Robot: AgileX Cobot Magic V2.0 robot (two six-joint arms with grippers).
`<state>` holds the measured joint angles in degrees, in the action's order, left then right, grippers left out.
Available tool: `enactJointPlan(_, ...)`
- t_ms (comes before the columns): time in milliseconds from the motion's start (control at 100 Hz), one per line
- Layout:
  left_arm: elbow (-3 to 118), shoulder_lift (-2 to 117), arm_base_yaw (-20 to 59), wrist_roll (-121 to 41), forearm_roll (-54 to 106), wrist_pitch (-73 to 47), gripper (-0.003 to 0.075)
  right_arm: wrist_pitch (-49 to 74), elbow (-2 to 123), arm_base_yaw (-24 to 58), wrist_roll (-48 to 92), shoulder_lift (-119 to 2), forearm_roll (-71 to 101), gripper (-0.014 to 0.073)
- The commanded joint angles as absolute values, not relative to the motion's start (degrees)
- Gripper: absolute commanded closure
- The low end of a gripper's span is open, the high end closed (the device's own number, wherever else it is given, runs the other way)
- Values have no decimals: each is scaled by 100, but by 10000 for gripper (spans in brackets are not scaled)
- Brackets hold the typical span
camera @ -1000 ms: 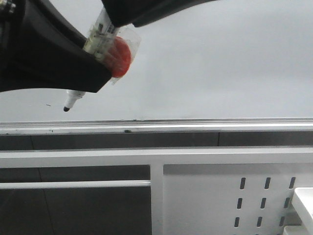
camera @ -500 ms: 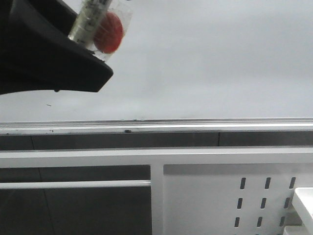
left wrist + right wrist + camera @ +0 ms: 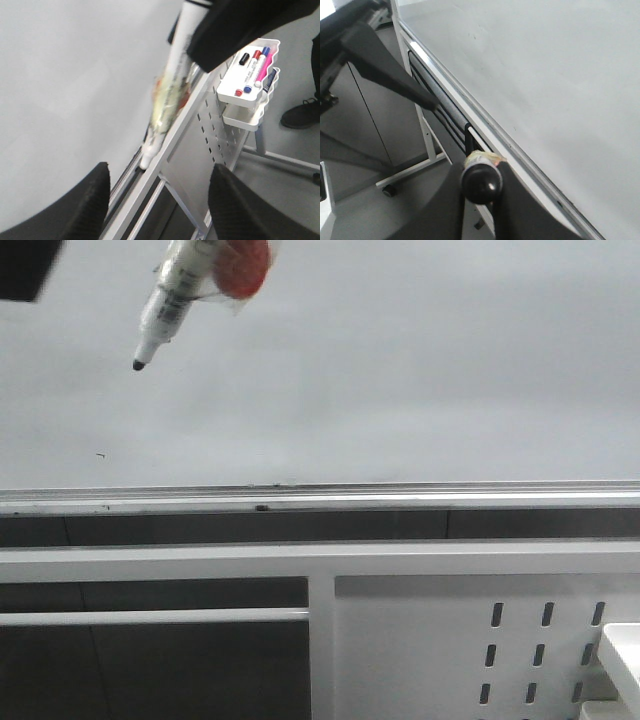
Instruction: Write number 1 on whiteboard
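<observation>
The whiteboard fills the upper front view, with its silver ledge below it. No number 1 shows on it; only a tiny black speck at the lower left. A white marker with tape and a red blob slants down from the top edge, black tip before the board's upper left; contact cannot be told. My right gripper is shut on the marker's black-capped end. My left gripper stands open and holds nothing, with the marker beyond it.
Below the ledge runs a white perforated metal frame with dark gaps. A white tray with several markers hangs on the frame's far end. A black arm part fills the top left corner. A person's shoe is on the floor.
The marker has risen, its tip now much higher on the board. The big black arm shape at the left has moved up, almost out of the front view.
</observation>
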<state>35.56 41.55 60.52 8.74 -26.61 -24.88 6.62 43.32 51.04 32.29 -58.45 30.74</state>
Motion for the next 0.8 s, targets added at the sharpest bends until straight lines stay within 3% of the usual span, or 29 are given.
enactJointPlan(0,3731,3676,6090,1113,-2670,-2574,319,-53,4232,5065,3240,-5497,3035,662)
enactJointPlan(250,3469,2000,5935,2543,-3270,-3565,335,-1216,3067,5065,3653,-4514,2435,662)
enactJointPlan(430,3130,656,5634,3371,-3845,-4024,475,-1502,2800,5065,5005,-4266,2435,662)
enactJointPlan(600,2874,-179,5472,3371,-3692,-4262,733,-1915,2800,5065,5953,-4404,2435,662)
enactJointPlan(790,2786,-92,5450,3357,-3574,-4168,740,-2719,2800,4915,6107,-4867,2524,663)
